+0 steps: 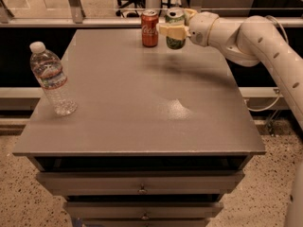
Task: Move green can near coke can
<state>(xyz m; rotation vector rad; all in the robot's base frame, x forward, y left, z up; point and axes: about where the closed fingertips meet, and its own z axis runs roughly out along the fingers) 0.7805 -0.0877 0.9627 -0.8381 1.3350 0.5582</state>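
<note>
Fingers (165, 30) clenched on the green can (176, 42). Gripper (173, 30) sits at 12 o'clock over the tabletop (142, 108), by the far edge, w/ the can upright & lifted off the surface. Coke can (149, 30) stands just beside it at its 9 o'clock, not touching, also by the far edge. Arm (255, 37) enters from 2 o'clock across the right edge. Middle & near half of tabletop are open room. Water bottle (52, 79) at 8 o'clock, near left edge. Count: 2 cans, 1 bottle.
</note>
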